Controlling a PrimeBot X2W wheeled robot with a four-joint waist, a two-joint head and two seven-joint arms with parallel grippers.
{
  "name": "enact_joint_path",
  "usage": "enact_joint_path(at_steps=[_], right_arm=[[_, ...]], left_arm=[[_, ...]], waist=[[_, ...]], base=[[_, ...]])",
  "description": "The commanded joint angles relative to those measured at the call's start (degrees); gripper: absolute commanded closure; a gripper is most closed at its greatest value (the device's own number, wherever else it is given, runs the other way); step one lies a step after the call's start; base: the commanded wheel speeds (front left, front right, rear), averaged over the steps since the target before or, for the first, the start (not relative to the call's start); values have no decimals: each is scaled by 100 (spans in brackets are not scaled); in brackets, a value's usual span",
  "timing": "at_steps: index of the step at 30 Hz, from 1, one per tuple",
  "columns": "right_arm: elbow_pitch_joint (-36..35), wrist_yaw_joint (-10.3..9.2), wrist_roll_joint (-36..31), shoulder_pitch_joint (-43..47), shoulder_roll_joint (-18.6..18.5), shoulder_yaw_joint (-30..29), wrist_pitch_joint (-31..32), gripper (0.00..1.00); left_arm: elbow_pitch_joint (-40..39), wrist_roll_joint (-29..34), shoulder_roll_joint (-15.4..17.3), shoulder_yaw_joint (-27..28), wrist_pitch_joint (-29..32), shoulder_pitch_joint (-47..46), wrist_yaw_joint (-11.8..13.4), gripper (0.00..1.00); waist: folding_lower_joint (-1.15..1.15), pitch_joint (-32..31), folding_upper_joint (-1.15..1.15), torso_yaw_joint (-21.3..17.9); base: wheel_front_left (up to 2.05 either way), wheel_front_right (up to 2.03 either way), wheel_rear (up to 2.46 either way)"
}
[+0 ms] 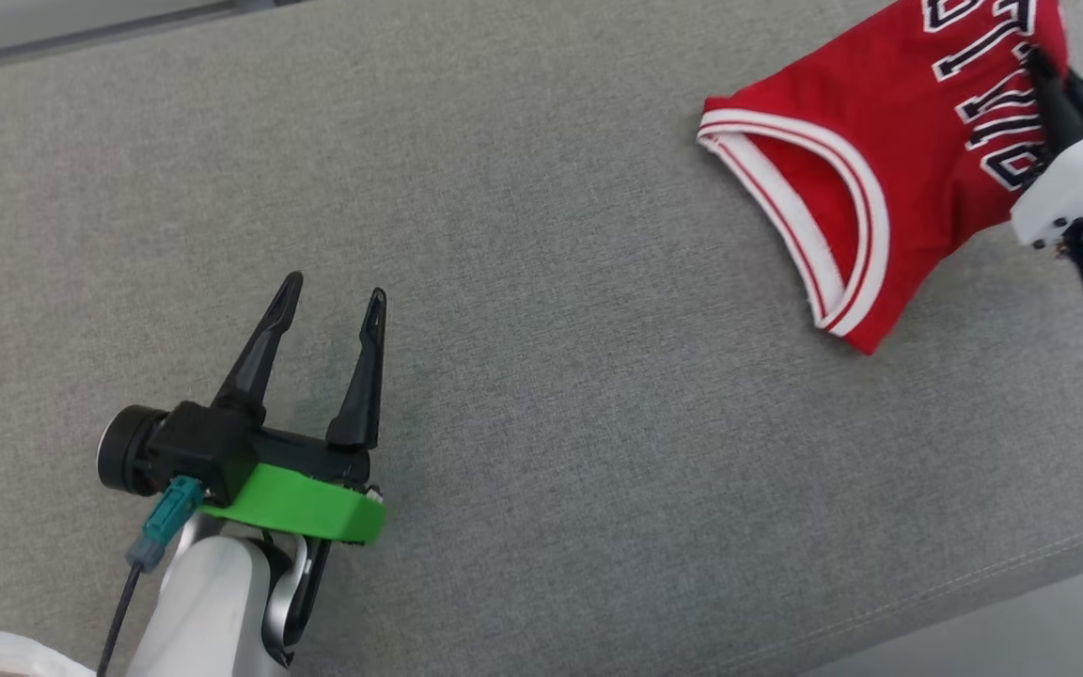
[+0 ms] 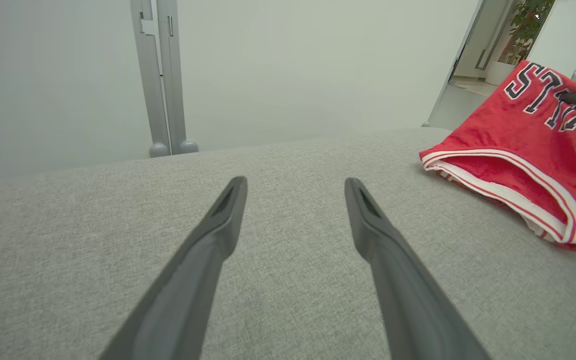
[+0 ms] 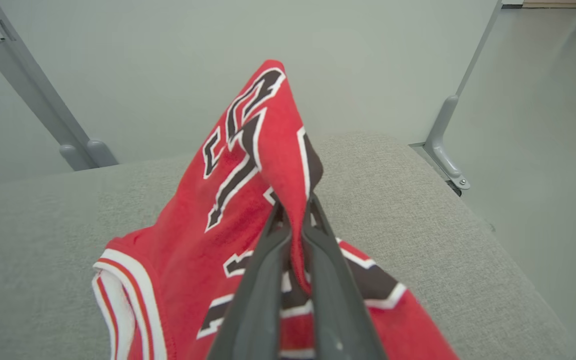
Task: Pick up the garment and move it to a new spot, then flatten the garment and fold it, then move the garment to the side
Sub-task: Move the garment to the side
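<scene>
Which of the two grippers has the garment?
The right gripper, shut on a fold of the red jersey; the left gripper stands open, apart from it.

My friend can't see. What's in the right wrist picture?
The right pincer is shut on a raised fold of a red jersey with dark letters, over a grey fabric surface. A pale wall stands behind.

Left claw [image 1: 335, 287] spread wide over grey cushion [image 1: 598, 423]; right claw [image 1: 1044, 70] pinching red jersey [image 1: 871, 122], upper right.
</scene>
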Motion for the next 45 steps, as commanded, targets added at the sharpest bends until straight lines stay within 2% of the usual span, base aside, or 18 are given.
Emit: enact_joint_path(at_steps=[1, 6, 15, 16, 17, 18, 23, 29, 38, 45], right_arm=[[114, 3, -84, -130, -150, -63, 29, 100], [457, 3, -163, -381, -679, -345, -24, 100], [984, 3, 159, -622, -1097, -636, -37, 100], [1039, 3, 177, -651, -1112, -651, -76, 93], [1103, 3, 231, -688, -1101, -678, -117, 53], [1167, 2, 256, -714, -1095, -708, -154, 0], [1544, 3, 18, -801, -1136, -656, -528, 0], [1452, 3, -318, -717, -802, -510, -967, 0], [214, 3, -218, 356, -158, -275, -1115, 0], [-1025, 3, -310, 1489, 269, -410, -1114, 0]], left_arm=[[-26, 41, 72, -13, 2, -148, -20, 0], [-110, 52, 166, -38, 2, -308, -20, 0], [-162, 73, 188, -56, 2, -457, -20, 0], [-159, 73, 181, -49, 2, -458, -20, 0], [-152, 76, 170, -49, 2, -463, -20, 0], [-140, 79, 157, -59, 3, -464, -20, 0], [-110, 18, 77, -53, 2, -454, -20, 0], [-41, -48, -42, 85, 3, -151, -21, 0], [-18, -101, -157, 606, 2, 525, 54, 0], [-128, -102, -158, 1114, 3, 967, 184, 0]], waist=[[0, 588, 0, 312], [0, 894, 0, 391], [0, 1175, 0, 466], [0, 1188, 0, 471], [0, 1193, 0, 476], [0, 1186, 0, 483], [0, 954, 0, 557], [0, 277, 0, 649], [0, -1019, 0, 915], [0, -1598, 0, 1088]], base=[[0, 0, 0], [0, 0, 0], [0, 0, 0], [0, 0, 0], [0, 0, 0], [0, 0, 0], [0, 0, 0], [0, 0, 0], [0, 0, 0], [0, 0, 0]])
